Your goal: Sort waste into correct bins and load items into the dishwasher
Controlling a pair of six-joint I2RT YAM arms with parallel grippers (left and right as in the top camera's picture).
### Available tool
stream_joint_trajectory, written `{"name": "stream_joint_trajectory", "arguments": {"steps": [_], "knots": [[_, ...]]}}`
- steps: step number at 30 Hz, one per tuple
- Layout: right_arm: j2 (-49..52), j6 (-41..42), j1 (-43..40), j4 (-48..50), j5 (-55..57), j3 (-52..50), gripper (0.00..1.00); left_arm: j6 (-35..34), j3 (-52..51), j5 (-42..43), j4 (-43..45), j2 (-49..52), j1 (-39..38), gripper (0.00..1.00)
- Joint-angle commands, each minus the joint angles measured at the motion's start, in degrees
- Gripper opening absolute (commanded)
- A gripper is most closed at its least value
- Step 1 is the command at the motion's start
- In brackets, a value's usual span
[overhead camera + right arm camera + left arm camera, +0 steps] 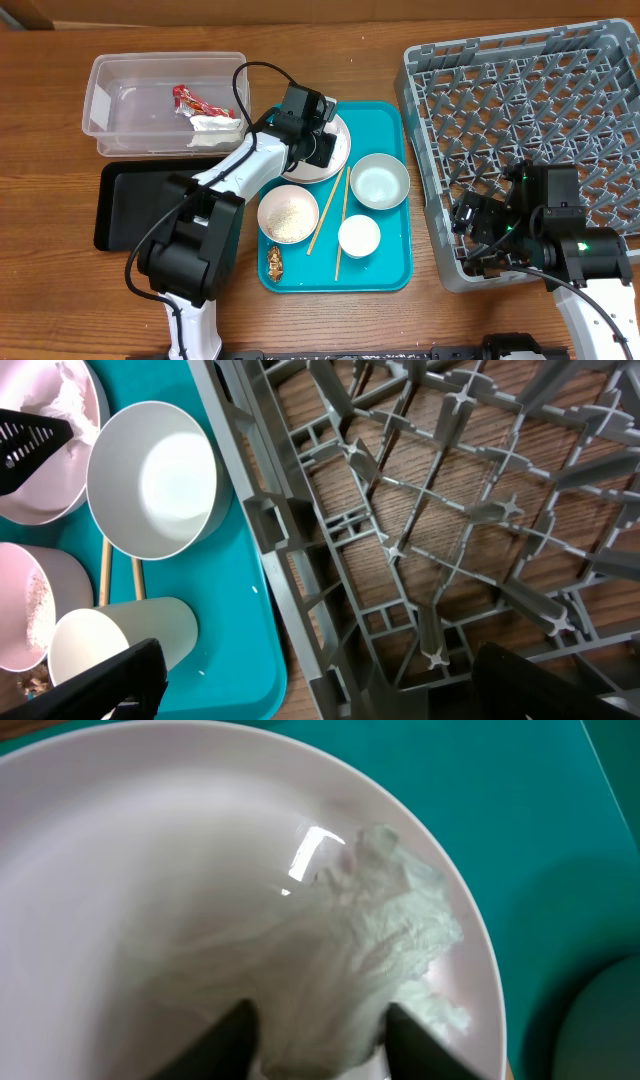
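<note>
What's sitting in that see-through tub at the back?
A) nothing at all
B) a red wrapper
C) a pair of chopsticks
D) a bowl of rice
B: a crumpled red wrapper lies inside the clear tub, while the chopsticks and rice bowl sit on the teal tray.

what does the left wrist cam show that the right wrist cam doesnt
Only left wrist: both fingers of the left end effector flanking the crumpled white tissue. Only right wrist: the grey dish rack, an empty bowl, the small cup, chopsticks and the open right end effector. Both: the white plate with that tissue, on the teal tray.
</note>
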Motion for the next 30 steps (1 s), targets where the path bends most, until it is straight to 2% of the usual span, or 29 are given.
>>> {"name": "stream_joint_trajectory", "arguments": {"steps": [1,2,6,13,18,23,26,30], "knots": [[-0.35,-0.33,-0.17,0.31,0.04,1.95,1.0,-0.04,0.35,-0.07,0.42,0.46,-0.22,0.08],[-0.35,-0.33,-0.17,0.24,0.04,1.95,1.0,-0.04,0.48,-0.07,0.26,0.35,-0.17,0.04],[-0.35,-0.33,-0.17,-0.15,0.04,1.95,1.0,-0.04,1.51,-2.34,-2.29,-1.36,-0.04,0.04],[-0.35,-0.31,-0.17,-0.11,0.04,1.95,1.0,-0.04,6.12,-14.01,-13.86,-11.34,2.34,0.04],[-0.35,-0.33,-0.17,-0.11,0.04,1.95,1.0,-0.07,6.32,-19.74,-17.7,-19.06,6.6,0.04],[-0.35,-0.31,-0.17,-0.04,0.04,1.95,1.0,-0.33,6.32,-20.85,-18.49,-21.29,12.92,0.04],[-0.35,-0.31,-0.17,0.07,0.02,1.95,1.0,-0.94,6.19,-20.81,-18.47,-20.79,16.11,0.08],[-0.35,-0.31,-0.17,0.07,0.02,1.95,1.0,-1.6,6.19,-20.81,-18.47,-19.58,19.63,0.31]]}}
